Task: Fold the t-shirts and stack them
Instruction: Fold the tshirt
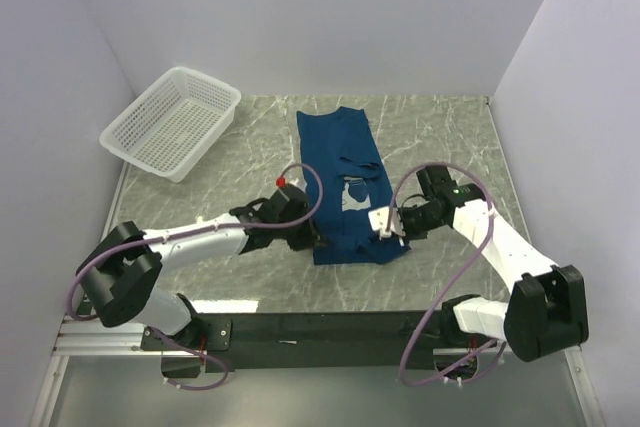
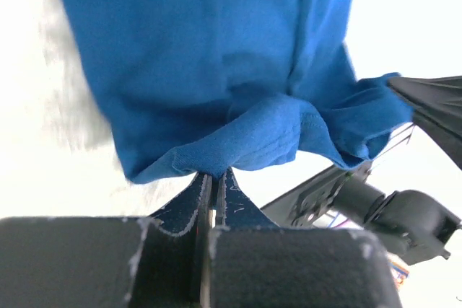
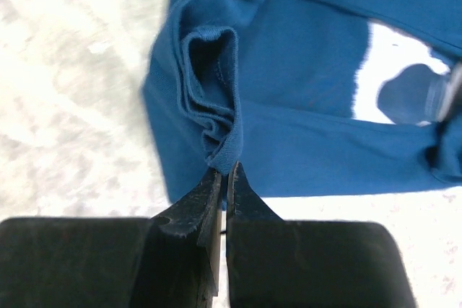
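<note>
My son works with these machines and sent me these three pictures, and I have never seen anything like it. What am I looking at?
The wide picture comes from a camera above and behind two robot arms bolted to the near edge of a marble-patterned table. Each arm ends in a two-finger gripper. The other two pictures come from small cameras on the wrists, so the black shapes at the bottom are the fingers.

On the table lies a dark blue t-shirt, partly folded, with a pale chest print showing. A white mesh basket sits at the far left.

The left gripper and the right gripper are each shut on a bunched edge of the t-shirt.
</note>
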Robot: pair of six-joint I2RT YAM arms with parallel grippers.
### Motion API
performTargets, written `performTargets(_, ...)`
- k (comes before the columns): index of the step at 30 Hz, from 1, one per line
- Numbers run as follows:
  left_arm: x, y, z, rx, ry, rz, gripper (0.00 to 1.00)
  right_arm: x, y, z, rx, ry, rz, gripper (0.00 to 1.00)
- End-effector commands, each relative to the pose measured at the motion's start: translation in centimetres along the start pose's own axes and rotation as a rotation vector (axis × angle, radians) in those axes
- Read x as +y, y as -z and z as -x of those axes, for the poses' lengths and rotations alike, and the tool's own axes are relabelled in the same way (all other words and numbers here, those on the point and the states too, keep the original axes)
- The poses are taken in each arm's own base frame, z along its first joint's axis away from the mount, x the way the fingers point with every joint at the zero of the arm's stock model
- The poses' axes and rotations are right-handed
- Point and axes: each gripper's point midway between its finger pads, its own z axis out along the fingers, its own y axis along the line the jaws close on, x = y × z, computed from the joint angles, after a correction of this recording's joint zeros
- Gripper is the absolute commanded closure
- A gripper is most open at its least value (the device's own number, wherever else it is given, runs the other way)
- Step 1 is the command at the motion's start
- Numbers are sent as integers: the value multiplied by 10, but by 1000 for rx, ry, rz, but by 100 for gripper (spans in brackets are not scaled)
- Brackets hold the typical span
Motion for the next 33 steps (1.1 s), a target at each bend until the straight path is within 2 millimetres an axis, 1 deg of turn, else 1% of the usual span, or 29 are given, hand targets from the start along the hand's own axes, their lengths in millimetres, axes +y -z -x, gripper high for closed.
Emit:
performTargets(1,-23,3,31,-31,-82,-62,99,-52,9,12,-52,-52,-151,100)
performTargets(2,-18,0,42,-44,-70,-49,99,-56,7,10,-55,-93,-157,100)
performTargets(3,-17,-1,47,-49,-77,-49,99,-61,7,8,-53,-106,-170,100)
performTargets(4,-20,-1,54,-53,-77,-57,99,-73,10,8,-46,-101,-203,100)
performTargets(5,-13,-5,63,-58,-63,-44,99,-76,8,5,-44,-130,-205,100)
performTargets(6,-13,-7,68,-60,-69,-46,99,-80,8,4,-41,-140,-212,100)
performTargets(7,-15,-7,75,-67,-67,-52,99,-90,7,1,-31,-141,-235,100)
performTargets(8,-10,-11,82,-62,-54,-47,99,-94,7,-1,-30,-164,-244,100)
performTargets(9,-10,-13,87,-66,-59,-46,99,-98,7,-2,-28,-176,-256,100)
performTargets(10,-12,-13,93,-72,-62,-48,99,-108,10,-2,-30,-173,-285,100)
performTargets(12,-8,-17,103,-71,-54,-42,99,-116,8,-8,-16,-211,-300,100)
performTargets(13,-12,-17,110,-81,-58,-47,99,-126,10,-8,-16,-212,-328,100)
performTargets(14,-7,-19,116,-83,-57,-35,99,-129,7,-12,-8,-243,-328,100)
performTargets(16,-11,-19,126,-91,-57,-43,99,-140,7,-15,-6,-270,-354,100)
performTargets(17,-7,-21,130,-91,-55,-32,99,-143,7,-17,2,-278,-361,100)
performTargets(19,-12,-22,139,-97,-58,-44,99,-154,6,-19,0,-298,-383,100)
performTargets(21,-9,-26,146,-91,-55,-41,99,-159,6,-22,8,-312,-392,100)
performTargets(22,-14,-26,151,-95,-59,-52,99,-165,6,-23,6,-327,-406,100)
performTargets(23,-10,-31,153,-90,-53,-43,99,-167,5,-24,7,-333,-410,100)
performTargets(24,-10,-32,155,-89,-52,-42,99,-170,5,-26,14,-340,-418,100)
performTargets(25,-14,-32,161,-96,-56,-49,99,-176,8,-26,12,-342,-436,100)
performTargets(26,-10,-36,162,-91,-51,-39,99,-178,6,-27,12,-360,-439,100)
performTargets(28,-11,-36,170,-101,-50,-38,99,-188,7,-30,16,-382,-468,100)
performTargets(29,-8,-38,173,-102,-45,-32,99,-190,6,-30,15,-385,-472,100)
performTargets(33,-5,-41,186,-111,-40,-25,99,-202,5,-34,16,-416,-491,100)
